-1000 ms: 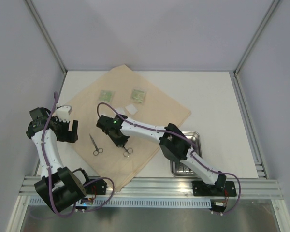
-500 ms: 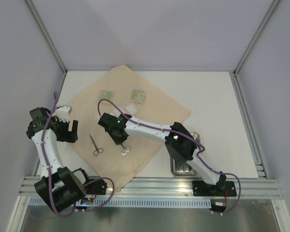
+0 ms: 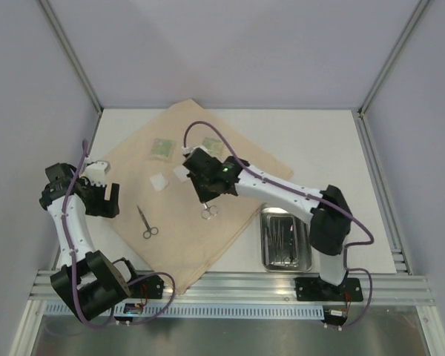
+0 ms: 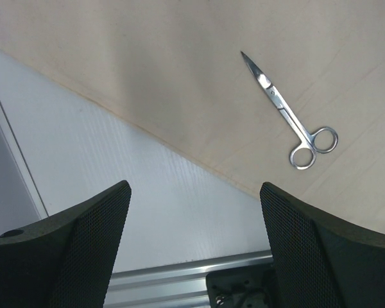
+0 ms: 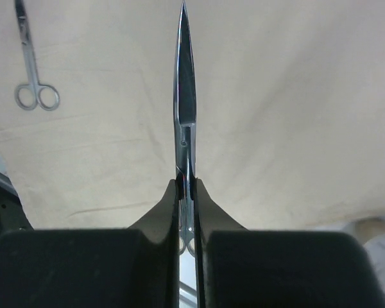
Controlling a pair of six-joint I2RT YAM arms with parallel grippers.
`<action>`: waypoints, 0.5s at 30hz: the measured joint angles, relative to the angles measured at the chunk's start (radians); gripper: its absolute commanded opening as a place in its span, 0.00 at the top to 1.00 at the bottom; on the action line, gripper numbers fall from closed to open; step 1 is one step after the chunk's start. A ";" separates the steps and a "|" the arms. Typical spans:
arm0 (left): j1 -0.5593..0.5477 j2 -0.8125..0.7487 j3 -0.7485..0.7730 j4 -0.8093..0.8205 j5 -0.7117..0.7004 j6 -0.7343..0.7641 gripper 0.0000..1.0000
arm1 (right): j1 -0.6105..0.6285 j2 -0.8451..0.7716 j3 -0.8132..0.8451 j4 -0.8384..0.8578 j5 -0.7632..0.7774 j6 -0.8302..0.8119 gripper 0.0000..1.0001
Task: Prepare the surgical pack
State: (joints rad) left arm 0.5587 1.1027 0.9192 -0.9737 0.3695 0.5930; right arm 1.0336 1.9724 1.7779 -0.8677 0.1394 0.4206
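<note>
Nearest the arm bases, the steel tray sat on the white table just off the right edge of the tan cloth. Thin metal instruments lay in it, too small to tell apart. A little farther in, a loose pair of scissors lay flat on the cloth, handles toward the near side. The left gripper hung over the cloth's left edge with its jaws wide apart, holding and touching nothing. Farther on, the right gripper had its jaws pinched tight on a second pair of scissors, the blades reaching past the fingertips above the cloth. Beyond it lay three white pads and, farthest, two green packets, all on the cloth.
</note>
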 measured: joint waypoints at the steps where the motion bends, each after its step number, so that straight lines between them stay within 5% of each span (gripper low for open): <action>1: 0.000 0.008 0.005 0.000 0.000 0.000 0.08 | -0.018 -0.070 -0.064 0.016 0.008 0.010 1.00; 7: 0.000 0.017 0.011 0.000 0.018 0.001 0.08 | -0.135 -0.465 -0.537 0.016 0.044 0.119 1.00; 15: 0.000 0.018 0.053 -0.010 0.045 0.017 0.08 | -0.277 -0.705 -0.963 -0.035 0.027 0.247 0.99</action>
State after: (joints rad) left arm 0.5591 1.1206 0.9718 -0.9840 0.4149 0.6098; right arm 0.7570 1.2675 0.8150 -0.9028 0.1661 0.6674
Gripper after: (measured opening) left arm 0.921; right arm 0.046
